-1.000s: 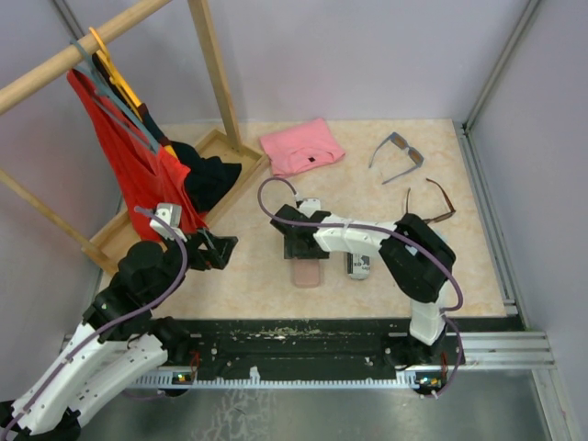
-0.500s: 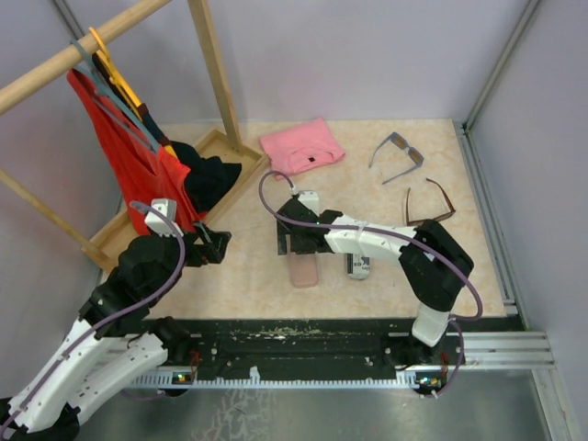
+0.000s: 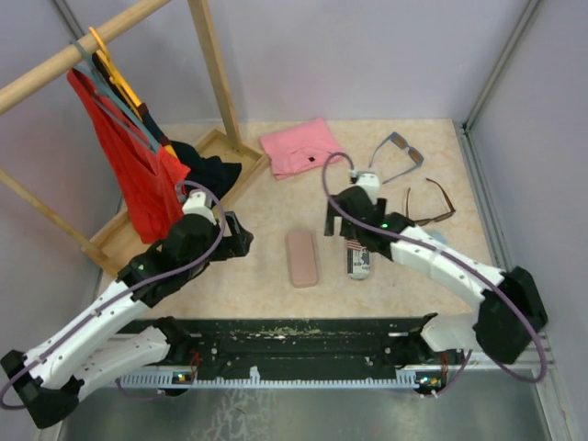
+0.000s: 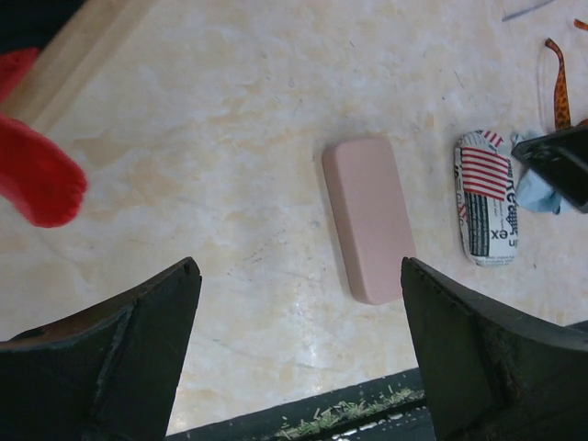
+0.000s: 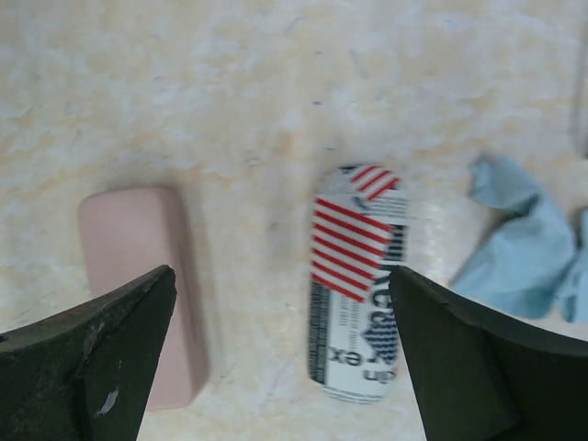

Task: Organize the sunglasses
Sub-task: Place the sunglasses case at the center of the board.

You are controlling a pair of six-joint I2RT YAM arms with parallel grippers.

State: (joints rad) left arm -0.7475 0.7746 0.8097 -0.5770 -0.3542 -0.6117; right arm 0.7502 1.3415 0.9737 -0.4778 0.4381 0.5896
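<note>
The left pincer (image 3: 239, 243) stands wide with nothing between its blunt black matte fingers (image 4: 138, 349); in its wrist view a pink case (image 4: 369, 219), a smooth oblong with rounded corners, lies flat on the table below, closer to the right-hand finger than to the other. The right pincer (image 3: 342, 222) is spread wide too and grips nothing. Seen from its wrist, a flag case (image 5: 356, 285), a rounded oblong printed with red and white stripes and black lettering, lies beneath the gap close to the right-hand finger, the pink case lies by the left-hand finger, and a crumpled light blue cloth (image 5: 519, 250) sits just outside the right-hand finger. The grey pair (image 3: 397, 152), a chunky frame with dark lenses and its arms unfolded, lies well beyond the right pincer toward the far right corner. The brown pair (image 3: 430, 204), thin-rimmed with mottled arms, lies to the right of that pincer, near its forearm. The table (image 3: 262, 188) is glossy, marbled beige. Beyond the left pincer, red fabric (image 3: 129, 170) hangs from a wooden rack (image 3: 213, 64), and a folded pink garment (image 3: 301, 147) lies farther back.
</note>
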